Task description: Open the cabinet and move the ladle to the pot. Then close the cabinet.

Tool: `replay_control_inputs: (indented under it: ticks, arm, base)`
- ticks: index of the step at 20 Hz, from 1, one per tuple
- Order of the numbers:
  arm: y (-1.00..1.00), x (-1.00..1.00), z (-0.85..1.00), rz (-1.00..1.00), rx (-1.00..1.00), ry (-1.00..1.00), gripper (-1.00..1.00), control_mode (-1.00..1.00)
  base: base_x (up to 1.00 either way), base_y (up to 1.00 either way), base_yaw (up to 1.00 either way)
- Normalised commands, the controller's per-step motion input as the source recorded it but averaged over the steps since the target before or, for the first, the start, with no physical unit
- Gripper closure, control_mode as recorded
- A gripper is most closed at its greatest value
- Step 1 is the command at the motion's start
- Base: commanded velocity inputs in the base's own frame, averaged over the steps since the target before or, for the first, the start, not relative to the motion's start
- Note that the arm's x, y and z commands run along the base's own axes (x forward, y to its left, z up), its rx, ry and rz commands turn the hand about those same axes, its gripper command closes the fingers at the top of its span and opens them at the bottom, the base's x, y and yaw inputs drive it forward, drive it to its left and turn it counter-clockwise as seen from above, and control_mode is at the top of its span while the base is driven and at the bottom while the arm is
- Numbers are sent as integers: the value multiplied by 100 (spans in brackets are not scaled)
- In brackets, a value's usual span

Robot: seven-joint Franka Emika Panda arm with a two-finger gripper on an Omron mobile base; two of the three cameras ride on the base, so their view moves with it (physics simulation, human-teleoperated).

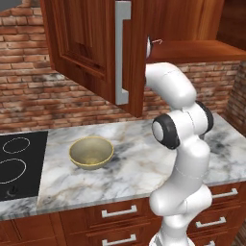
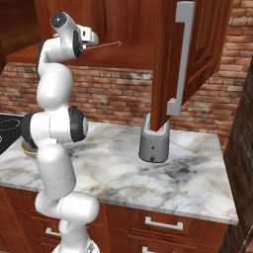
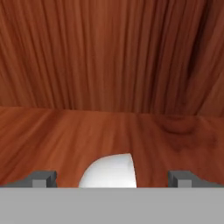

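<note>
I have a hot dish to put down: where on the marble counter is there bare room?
The counter is bare between the yellow bowl and the robot arm. In the right base view, the stretch right of the grey toaster to the counter's end is bare too. It is tighter around the bowl beside the cooktop.

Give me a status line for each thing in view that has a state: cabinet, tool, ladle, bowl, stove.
cabinet door: swung open, handle facing out.
tool: open, inside the cabinet above its shelf, holding nothing.
ladle: white rounded part between the fingertips, not gripped; thin handle end shows in the right base view.
bowl: upright on the counter, empty.
stovetop: nothing on the visible burners.
</note>
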Motion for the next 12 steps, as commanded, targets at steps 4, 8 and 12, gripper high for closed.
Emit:
replay_control_inputs:
  ticks: [4, 8, 12]
  arm:
    - [17, 31, 0, 0, 0, 2, 100, -100]
    - [15, 9, -4, 0, 0, 4, 100, -100]
    - [0, -7, -9, 0, 0, 5, 100, -100]
  base:
    - [0, 0, 0]
    - [0, 0, 0]
    - [0, 0, 0]
